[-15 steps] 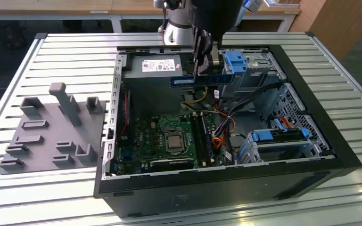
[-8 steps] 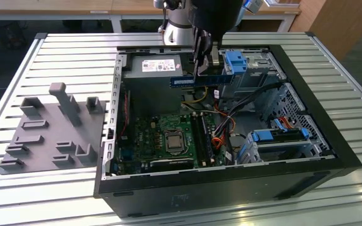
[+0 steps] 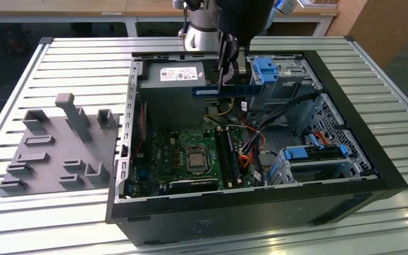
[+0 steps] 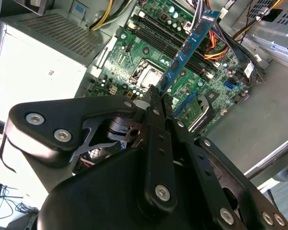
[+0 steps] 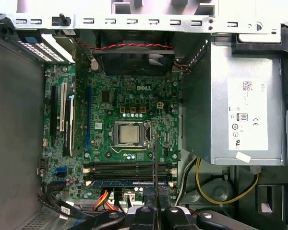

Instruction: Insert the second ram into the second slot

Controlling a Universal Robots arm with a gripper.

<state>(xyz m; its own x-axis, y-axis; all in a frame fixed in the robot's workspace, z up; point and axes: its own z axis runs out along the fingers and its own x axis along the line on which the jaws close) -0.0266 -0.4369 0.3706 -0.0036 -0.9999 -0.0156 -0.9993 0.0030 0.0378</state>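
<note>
Exterior view, upper centre: end effector [image 3: 227, 84] pinching the second ram [image 3: 207, 92] level, its edges clear of the case rim [image 3: 353, 106], open room above the motherboard [image 3: 189, 156].

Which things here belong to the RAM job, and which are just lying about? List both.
Job: ram, held in the gripper; memory slots on the motherboard.
Lying about: grey tray, power supply, blue latch.
</note>
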